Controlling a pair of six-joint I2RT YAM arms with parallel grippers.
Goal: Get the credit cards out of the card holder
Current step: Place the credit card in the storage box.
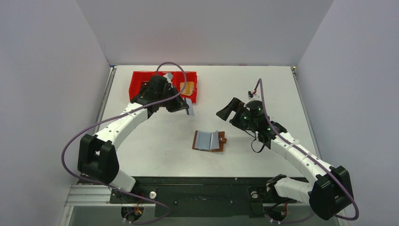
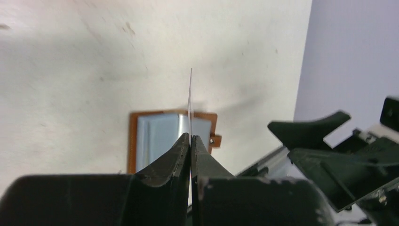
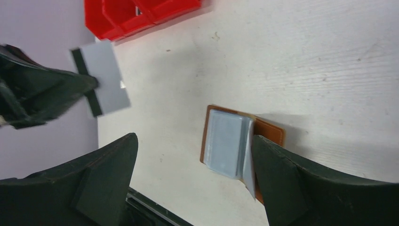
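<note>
On the white table (image 1: 155,141), seen from above, the card holder (image 1: 209,140) lies open near the middle, grey-blue pockets up, its strap tab to the right. The left gripper (image 1: 185,107) hovers just in front of the red tray (image 1: 141,82), pinched on a silver card (image 1: 188,108) that hangs clear of the table. An orange card (image 1: 187,88) lies in the tray's right-hand compartment. The right gripper (image 1: 226,113) is up off the table, to the right of the card holder and beyond it, touching nothing.

From the left wrist, the two fingers (image 2: 176,155) press together on the silver card (image 2: 190,101), seen edge-on as a thin upright line. Beyond it the card holder (image 2: 160,136) lies flat.

From the right wrist, the right gripper (image 3: 194,140) has its jaws spread wide and empty, the card holder (image 3: 230,143) on the table between them, one pocket flap raised. To the upper left, the left gripper (image 3: 91,84) grips the silver card (image 3: 103,77) by its dark stripe, near the red tray (image 3: 136,14).
</note>
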